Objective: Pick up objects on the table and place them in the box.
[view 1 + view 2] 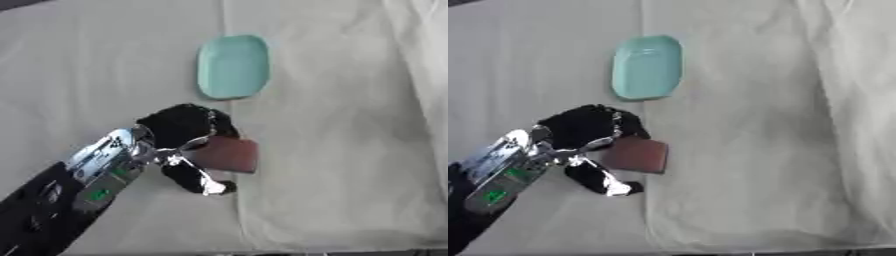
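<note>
The small reddish-brown block (226,154) sits just below the middle of the frame, a flat rounded-corner slab that looks stiff and light, maybe a bar of soap or a small pad; I can't tell which. Its faces look smooth, so I'd guess it could slip, and taking it across its two broad faces or opposite short edges seems safest. The left robot hand (185,131) is right on it, fingers above and thumb (199,178) below, curled round the block's left end. Whether it has left the counter (350,150) I can't tell. Above it, near the top centre, lies a pale green square dish (232,66), well apart. No box shows, nor the right robot hand.
</note>
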`<state>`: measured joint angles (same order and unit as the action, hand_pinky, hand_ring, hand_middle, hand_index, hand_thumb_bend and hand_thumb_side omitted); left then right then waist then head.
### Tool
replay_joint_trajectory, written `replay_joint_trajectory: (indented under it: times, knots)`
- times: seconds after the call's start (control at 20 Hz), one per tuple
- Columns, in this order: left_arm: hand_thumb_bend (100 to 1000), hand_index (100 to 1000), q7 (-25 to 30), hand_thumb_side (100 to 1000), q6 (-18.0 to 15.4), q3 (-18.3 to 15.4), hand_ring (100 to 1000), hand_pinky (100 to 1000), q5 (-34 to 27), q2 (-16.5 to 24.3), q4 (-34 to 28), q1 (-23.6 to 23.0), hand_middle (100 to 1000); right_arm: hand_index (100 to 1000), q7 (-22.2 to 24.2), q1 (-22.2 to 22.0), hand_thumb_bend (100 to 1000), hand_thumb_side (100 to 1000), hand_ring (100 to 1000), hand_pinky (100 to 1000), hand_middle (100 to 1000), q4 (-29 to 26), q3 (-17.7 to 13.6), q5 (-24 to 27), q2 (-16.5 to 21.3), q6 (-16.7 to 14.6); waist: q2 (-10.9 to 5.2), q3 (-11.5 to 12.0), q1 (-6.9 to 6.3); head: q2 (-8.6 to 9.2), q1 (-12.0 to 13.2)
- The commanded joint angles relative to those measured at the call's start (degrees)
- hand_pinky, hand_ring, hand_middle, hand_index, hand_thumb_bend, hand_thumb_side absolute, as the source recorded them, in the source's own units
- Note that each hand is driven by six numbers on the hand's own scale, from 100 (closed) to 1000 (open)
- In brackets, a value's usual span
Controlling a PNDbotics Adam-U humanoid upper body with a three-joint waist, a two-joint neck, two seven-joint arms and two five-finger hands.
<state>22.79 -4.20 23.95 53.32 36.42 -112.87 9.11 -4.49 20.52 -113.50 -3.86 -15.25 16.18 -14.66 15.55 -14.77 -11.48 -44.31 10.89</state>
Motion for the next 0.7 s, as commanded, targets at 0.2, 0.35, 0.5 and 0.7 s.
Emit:
replay_joint_trajectory:
  times: [0.2, 0.35, 0.5, 0.7]
  knots:
    - [431, 804, 0.2, 689, -0.29, 0.45, 603, 466, 0.27, 1.68, -0.73, -0.02, 662, 798, 0.2, 0.58, 100, 498, 589, 371, 811, -1.09, 0.08, -0.13, 1.11, -0.13, -0.95, -0.11, 0.37, 0.2, -0.57]
    - [397, 744, -0.54, 631, 0.31, 0.24, 558, 405, 0.11, 1.47, -0.85, 0.05, 605, 798, 0.2, 0.55, 100, 498, 589, 371, 811, -1.09, 0.09, -0.13, 1.12, -0.14, -0.96, -0.07, 0.28, 0.2, -0.57]
    - [367, 680, -2.7, 531, 1.71, 0.15, 514, 328, 0.46, 1.13, -0.83, 0.05, 550, 798, 0.19, 0.57, 100, 498, 589, 371, 811, -1.09, 0.08, -0.14, 1.13, -0.16, -0.93, -0.09, 0.24, 0.2, -0.59]
    - [304, 609, -5.82, 423, 2.72, 0.36, 458, 229, 0.76, 0.56, -0.83, 0.01, 488, 798, 0.17, 0.61, 100, 498, 589, 371, 810, -1.09, 0.08, -0.14, 1.12, -0.2, -0.92, -0.16, 0.25, 0.2, -0.56]
